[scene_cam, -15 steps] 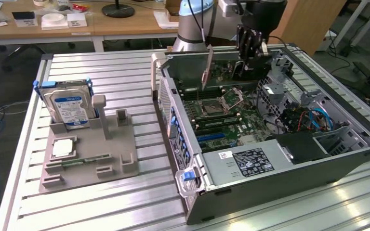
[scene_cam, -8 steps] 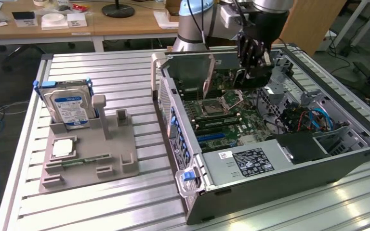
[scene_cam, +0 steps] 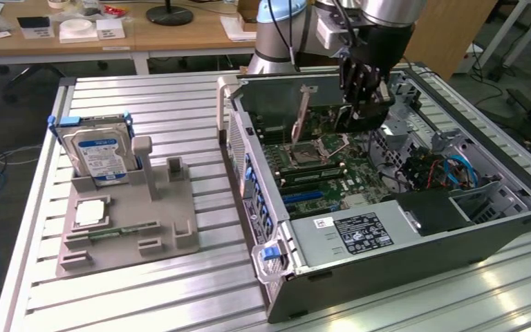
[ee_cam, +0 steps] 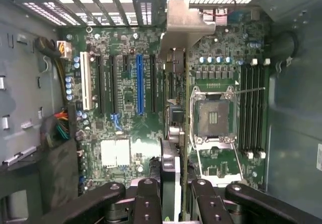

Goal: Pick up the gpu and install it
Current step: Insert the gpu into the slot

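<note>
Gripper (scene_cam: 361,116) pinches the gpu (ee_cam: 176,78), held on edge inside the PC case (scene_cam: 386,283). In the exterior view, the card's long axis runs from the fingers toward nine o'clock, bracket end outermost, over the motherboard (scene_cam: 339,183).

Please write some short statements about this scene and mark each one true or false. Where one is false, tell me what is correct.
1. The gripper is shut on the graphics card, which it holds on edge inside the open computer case. True.
2. The hard drive lies inside the computer case. False: it stands upright in the grey holder on the table, at the exterior view's left.
3. The long blue slot on the motherboard is empty. True.
4. A cooler with a fan covers the processor socket. False: the socket is bare and nothing sits on it.
</note>
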Controlling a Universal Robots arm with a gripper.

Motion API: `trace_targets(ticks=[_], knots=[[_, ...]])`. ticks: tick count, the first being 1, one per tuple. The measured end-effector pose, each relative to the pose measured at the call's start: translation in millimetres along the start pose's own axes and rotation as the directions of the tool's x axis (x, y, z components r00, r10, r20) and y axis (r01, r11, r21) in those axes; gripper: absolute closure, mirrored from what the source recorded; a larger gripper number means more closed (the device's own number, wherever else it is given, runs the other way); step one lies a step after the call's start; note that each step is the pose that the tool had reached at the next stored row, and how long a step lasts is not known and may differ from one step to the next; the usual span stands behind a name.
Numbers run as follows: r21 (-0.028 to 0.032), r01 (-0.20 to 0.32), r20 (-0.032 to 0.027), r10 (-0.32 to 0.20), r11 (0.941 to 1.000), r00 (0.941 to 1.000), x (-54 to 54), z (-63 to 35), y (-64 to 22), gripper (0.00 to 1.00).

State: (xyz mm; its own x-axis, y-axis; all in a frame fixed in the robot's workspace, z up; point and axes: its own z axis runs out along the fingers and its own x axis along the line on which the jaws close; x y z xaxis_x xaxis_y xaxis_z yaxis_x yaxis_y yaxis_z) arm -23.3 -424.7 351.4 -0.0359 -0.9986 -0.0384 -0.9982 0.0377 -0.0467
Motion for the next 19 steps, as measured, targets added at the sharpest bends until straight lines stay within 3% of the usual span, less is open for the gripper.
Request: trace_targets(ticks=[5,10,19], knots=[[0.0000,0.000,-0.0005,0.000,1.0000,1.0000,1.3,7.1,16.3,0.72],[-0.0002,0.000,-0.0004,0.000,1.0000,1.0000,19.2,9.4,17.1,0.72],[-0.0050,0.001,-0.0012,-0.001,1.0000,1.0000,23.3,24.1,27.4,0.72]])
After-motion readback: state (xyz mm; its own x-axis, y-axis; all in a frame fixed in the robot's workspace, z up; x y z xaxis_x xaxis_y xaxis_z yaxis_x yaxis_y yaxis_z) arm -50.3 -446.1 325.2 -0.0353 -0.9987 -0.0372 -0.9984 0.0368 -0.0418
